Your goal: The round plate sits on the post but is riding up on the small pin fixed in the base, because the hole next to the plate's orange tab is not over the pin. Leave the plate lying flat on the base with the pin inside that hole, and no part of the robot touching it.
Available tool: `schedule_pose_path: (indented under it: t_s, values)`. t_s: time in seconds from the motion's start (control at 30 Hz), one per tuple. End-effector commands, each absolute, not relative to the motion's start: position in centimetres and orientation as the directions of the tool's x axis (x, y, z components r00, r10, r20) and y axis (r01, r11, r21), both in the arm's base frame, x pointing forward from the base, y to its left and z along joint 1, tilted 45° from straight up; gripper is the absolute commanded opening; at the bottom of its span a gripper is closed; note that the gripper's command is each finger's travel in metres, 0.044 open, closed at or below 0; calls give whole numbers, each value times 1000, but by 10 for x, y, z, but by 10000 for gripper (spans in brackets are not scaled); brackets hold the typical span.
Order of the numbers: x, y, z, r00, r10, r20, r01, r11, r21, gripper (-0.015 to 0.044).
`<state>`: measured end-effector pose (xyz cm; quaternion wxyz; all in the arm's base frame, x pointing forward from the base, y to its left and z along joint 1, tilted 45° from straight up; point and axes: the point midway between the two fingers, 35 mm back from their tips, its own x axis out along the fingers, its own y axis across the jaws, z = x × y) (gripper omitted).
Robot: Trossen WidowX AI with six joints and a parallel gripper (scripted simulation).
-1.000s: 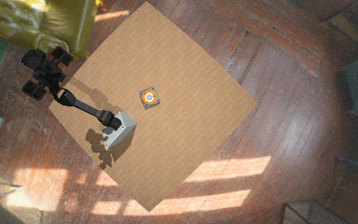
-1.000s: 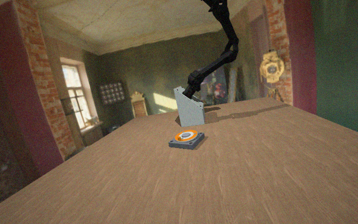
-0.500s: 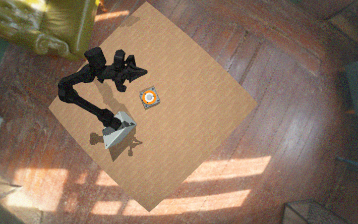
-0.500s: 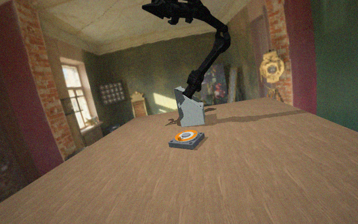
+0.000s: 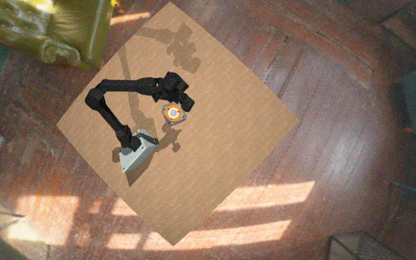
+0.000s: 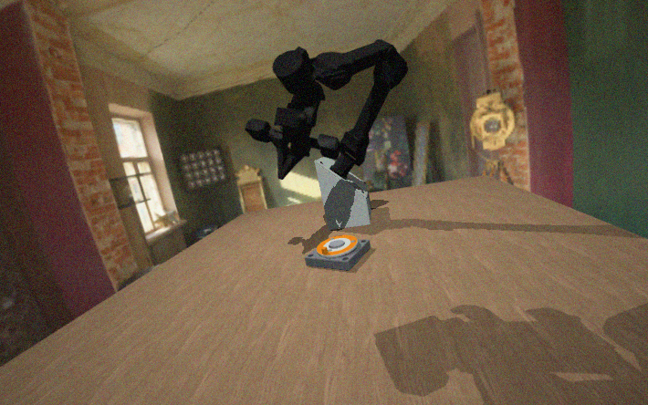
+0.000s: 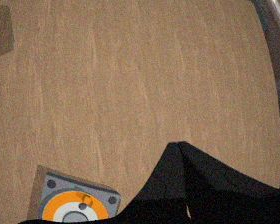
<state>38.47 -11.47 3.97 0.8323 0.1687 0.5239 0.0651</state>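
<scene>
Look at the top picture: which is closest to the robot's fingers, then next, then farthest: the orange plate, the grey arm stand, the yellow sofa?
1. Orange plate, right beside the shut fingers.
2. Grey arm stand, lower left on the table.
3. Yellow sofa, far off at the top-left corner.

Room: dark plank floor [image 5: 316, 96] with sunlit patches, olive tufted sofa [image 5: 41, 28], 1 wooden table top [image 5: 203, 180]. Brick-edged maroon walls [image 6: 39, 176], 1 bright paned window [image 6: 138, 166], cream ceiling [image 6: 191, 35].
</scene>
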Motion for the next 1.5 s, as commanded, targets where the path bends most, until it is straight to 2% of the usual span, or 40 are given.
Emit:
schedule_pose_path:
  t_s: [0.0, 0.07, 0.23, 0.73, 1.47]
  values:
    - [366, -54, -3, 280, 496, -822, 3, 856, 517, 0]
    - [350, -21, -23, 177, 604, -777, 3, 789, 615, 0]
    - [330, 15, -39, 69, 706, -705, 33, 705, 709, 0]
    - [333, 51, -71, 69, 708, -703, 33, 703, 711, 0]
    - [320, 34, -89, 68, 707, -704, 34, 704, 710, 0]
